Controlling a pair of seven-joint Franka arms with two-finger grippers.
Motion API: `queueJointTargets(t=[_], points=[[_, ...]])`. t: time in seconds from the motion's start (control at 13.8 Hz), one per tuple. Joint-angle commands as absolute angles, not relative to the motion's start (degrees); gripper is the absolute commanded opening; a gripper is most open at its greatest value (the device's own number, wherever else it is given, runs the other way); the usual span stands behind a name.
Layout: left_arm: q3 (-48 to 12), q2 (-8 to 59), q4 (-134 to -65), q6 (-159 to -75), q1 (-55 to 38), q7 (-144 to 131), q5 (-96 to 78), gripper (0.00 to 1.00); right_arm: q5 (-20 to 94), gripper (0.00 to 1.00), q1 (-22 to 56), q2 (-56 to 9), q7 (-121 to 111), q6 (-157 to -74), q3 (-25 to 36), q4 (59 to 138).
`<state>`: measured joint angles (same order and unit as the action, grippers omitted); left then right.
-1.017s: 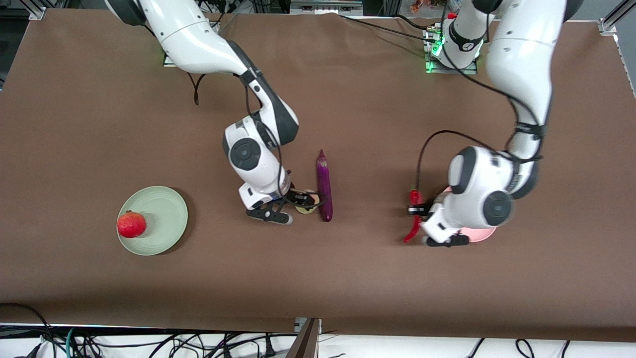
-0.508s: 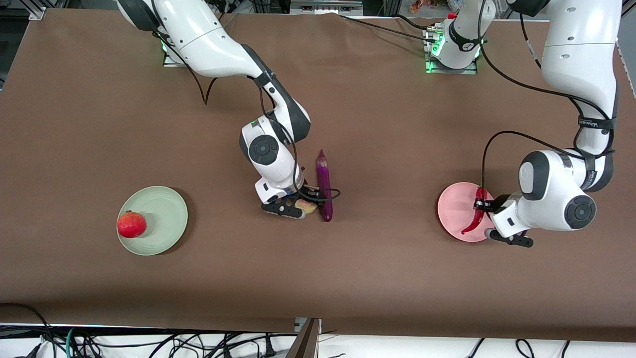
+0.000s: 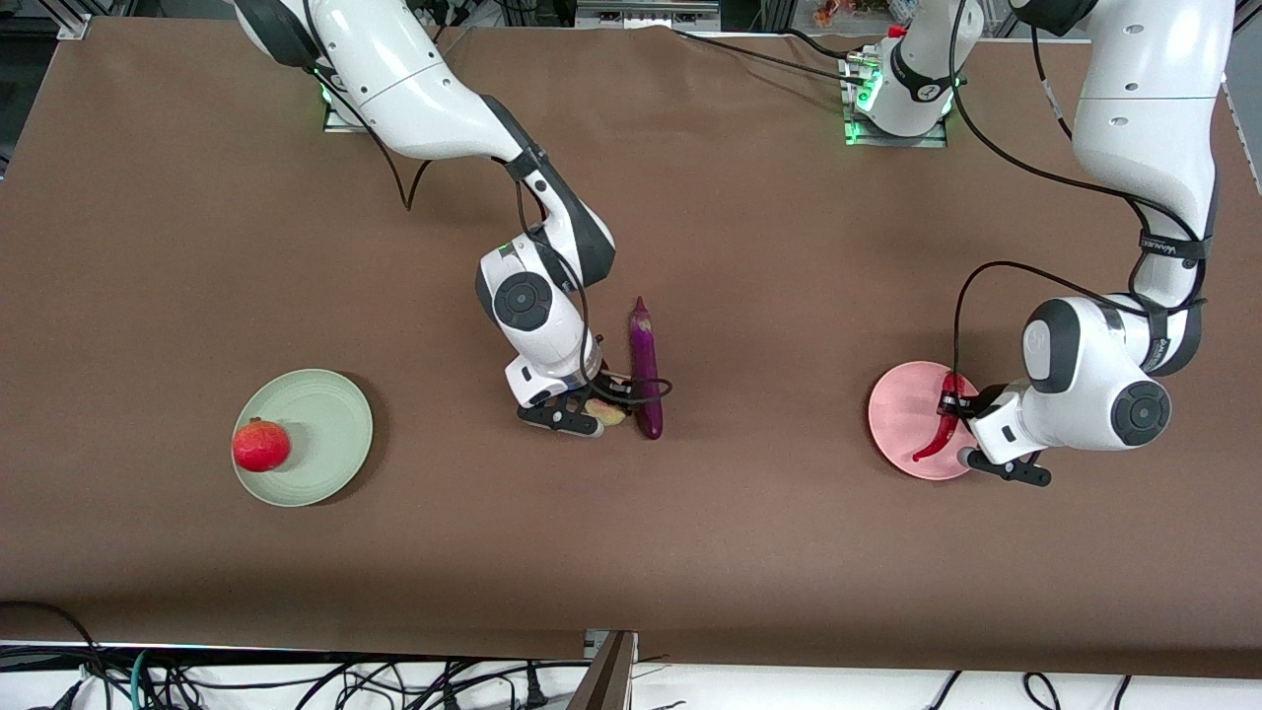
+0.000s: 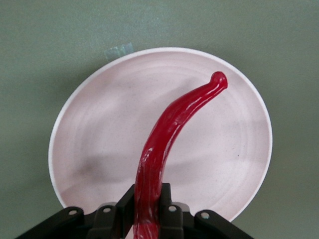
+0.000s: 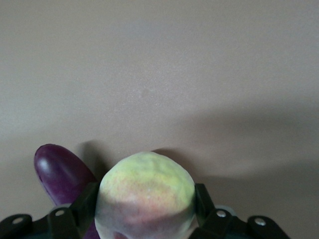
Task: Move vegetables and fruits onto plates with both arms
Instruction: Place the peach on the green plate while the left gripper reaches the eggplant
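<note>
Brown cloth covers the whole table (image 3: 197,247) in the front view, with my two bases along its upper edge; my right gripper (image 3: 592,406) sits low at the middle of the table, its fingers at either side of the yellow-green peach with a pink blush (image 3: 604,412), just beside the long slender glossy purple eggplant (image 3: 645,367) that lies on the cloth; toward my right arm's end stands the round pale mint green plastic plate (image 3: 330,426), with the round red pomegranate-like fruit (image 3: 260,446) resting on its edge; toward my left arm's end, my left gripper (image 3: 952,406) is over the round pale pink plastic plate (image 3: 899,419), clamped on the stem end of the thin curved red chili pepper (image 3: 939,430), whose tip points toward the front camera.

From my left wrist, the chili pepper (image 4: 169,139) rises out of my closed fingers (image 4: 112,219) and curves over the pink plate (image 4: 94,129); whether its tip touches the plate I cannot tell.

From my right wrist, the peach (image 5: 144,196) fills the gap between my fingers (image 5: 82,209), which press both its sides; the eggplant's rounded end (image 5: 62,172) lies right next to it.
</note>
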<state>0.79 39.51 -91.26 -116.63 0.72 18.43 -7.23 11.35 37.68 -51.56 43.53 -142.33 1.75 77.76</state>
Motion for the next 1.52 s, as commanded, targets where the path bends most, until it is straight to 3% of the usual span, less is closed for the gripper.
queueJointTargets(t=[0.0,0.22,0.36,0.65,0.8,1.02,1.23,1.45], points=[[0.79,40.25,-90.62,-117.16,0.44,18.63,-6.15,0.25,11.51,0.3,36.57,-48.27,42.11,-136.19,3.33,77.26],[0.79,41.22,-89.47,-117.16,0.7,18.99,-6.15,0.79,11.69,0.29,29.65,-43.25,27.67,-120.98,4.39,75.77],[0.79,41.05,-88.86,-117.07,0.62,18.55,-6.15,0.89,11.6,0.29,21.92,-41.67,13.52,-114.63,4.39,75.5],[0.44,39.65,-85.18,-110.42,-0.26,15.67,-6.59,0.9,6.53,0.29,16.44,-41.66,-4.8,-112.59,9.21,76.37],[-0.61,36.93,-84.73,-105.4,-1.75,8.12,-6.94,0.97,5.63,0.29,15.13,-42.36,-9.74,-113.02,12.21,77.6],[-6.48,33.58,-84.9,-99.68,-3.34,-5.4,-7.12,1.0,5.71,0.29,14.15,-43.94,-9.15,-114.16,12.22,77.61],[-14.56,33.39,-84.99,-100.63,-3.69,-21.22,-7.12,1.0,5.63,0.3,13.98,-45.7,-9.14,-117.41,12.22,78.22],[-16.52,36.46,-84.9,-109.3,-10.25,-34.33,-9.39,1.0,5.62,0.3,13.71,-46.05,-9.23,-120.58,12.22,80.41]])
